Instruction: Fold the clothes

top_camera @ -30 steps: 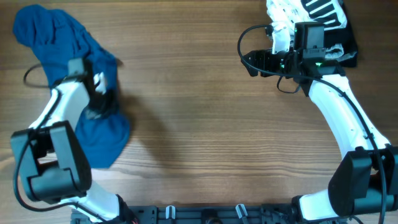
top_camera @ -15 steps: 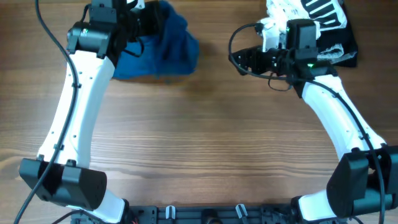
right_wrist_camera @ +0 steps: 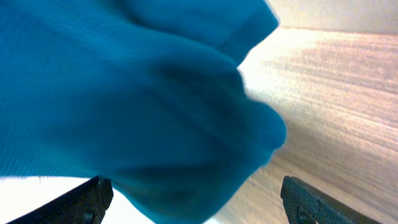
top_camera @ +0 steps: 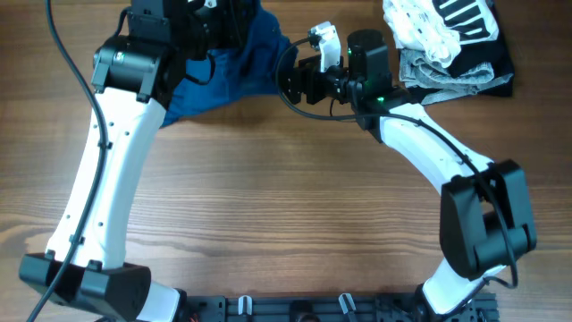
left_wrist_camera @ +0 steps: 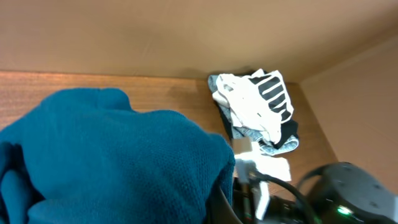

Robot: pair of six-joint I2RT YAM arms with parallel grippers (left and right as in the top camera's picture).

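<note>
One blue garment [top_camera: 234, 70]: the left hand [top_camera: 234, 21] grips it, the right hand [top_camera: 291, 73] spreads wide beside it.

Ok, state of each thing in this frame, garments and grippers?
Deep-blue wrinkled fabric garment: bunched, unfolded, held up by the left gripper.
Left gripper: shut on it, fingers buried in fabric.
Right gripper: open, at the garment's edge.
White black-striped garment: crumpled, atop the corner pile.
Grey garment: beneath the white one.
Black garment: bottom of pile.
</note>
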